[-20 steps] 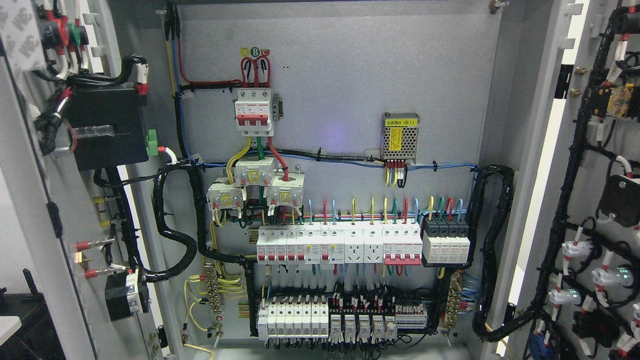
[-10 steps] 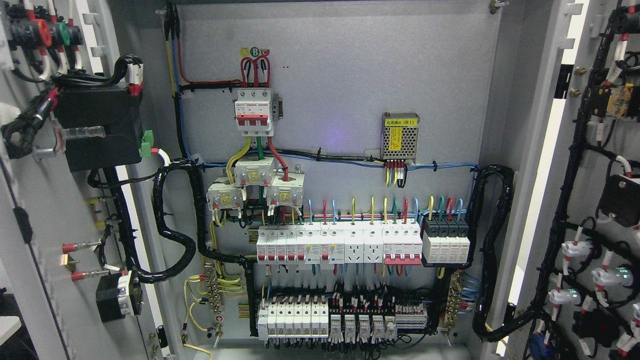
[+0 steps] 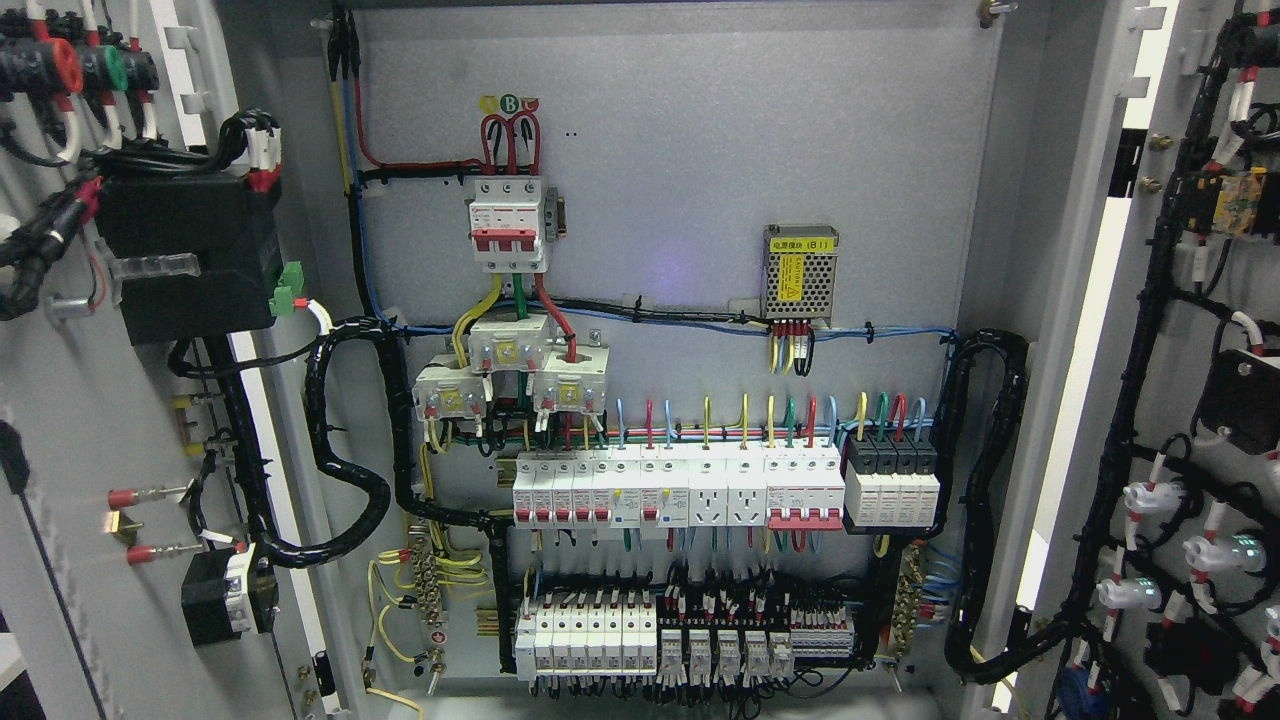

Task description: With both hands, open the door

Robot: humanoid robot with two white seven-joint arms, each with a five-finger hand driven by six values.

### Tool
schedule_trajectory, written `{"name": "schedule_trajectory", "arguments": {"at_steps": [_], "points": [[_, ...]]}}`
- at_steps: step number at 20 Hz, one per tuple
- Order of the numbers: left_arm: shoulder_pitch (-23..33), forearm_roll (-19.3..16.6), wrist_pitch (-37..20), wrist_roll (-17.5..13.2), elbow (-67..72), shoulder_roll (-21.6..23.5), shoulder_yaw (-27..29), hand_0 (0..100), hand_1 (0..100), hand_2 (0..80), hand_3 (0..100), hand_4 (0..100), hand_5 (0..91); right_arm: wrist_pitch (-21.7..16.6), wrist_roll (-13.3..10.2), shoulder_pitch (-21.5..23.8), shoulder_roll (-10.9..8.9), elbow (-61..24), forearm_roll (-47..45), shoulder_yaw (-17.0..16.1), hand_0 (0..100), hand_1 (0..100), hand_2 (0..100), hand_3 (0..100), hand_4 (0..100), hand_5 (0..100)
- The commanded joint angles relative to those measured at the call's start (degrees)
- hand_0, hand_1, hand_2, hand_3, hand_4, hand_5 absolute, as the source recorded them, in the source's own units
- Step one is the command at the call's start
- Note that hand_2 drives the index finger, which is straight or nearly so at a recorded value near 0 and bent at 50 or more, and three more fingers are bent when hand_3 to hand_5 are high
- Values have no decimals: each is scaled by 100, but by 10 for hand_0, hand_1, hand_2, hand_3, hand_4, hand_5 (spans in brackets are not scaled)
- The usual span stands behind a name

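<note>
Grey cabinet (image 3: 680, 200) holds breakers (image 3: 680, 490).

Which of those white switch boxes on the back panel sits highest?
The three-pole breaker with red toggles and looped red wires on top. It is mounted alone in the upper part of the back panel, well above the two long rows of breakers lower down.
</note>
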Motion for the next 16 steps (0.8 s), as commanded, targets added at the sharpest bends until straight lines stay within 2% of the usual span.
{"name": "schedule_trajectory", "arguments": {"at_steps": [1, 5, 11, 14, 16], "points": [[0, 3, -4, -3, -7, -6, 178, 0, 0, 0, 0, 30, 0, -12, 28, -56, 232, 103, 23, 130, 0, 0, 0, 0, 0, 0], [0, 3, -4, -3, 2, -6, 178, 0, 0, 0, 0, 30, 0, -20, 19, -73, 267, 156, 102, 236, 0, 0, 0, 0, 0, 0], [0, -6, -4, -3, -15, 3, 178, 0, 0, 0, 0, 30, 0, -73, 19, -73, 249, 278, 111, 95, 0, 0, 0, 0, 0, 0], [0, -6, -4, -3, -24, 3, 169, 0, 0, 0, 0, 30, 0, -73, 2, -64, 241, 375, 111, -167, 0, 0, 0, 0, 0, 0], [9, -14, -4, -3, -16, 3, 169, 0, 0, 0, 0, 30, 0, -91, -94, -56, 214, 498, 111, -387, 0, 0, 0, 0, 0, 0]]}}
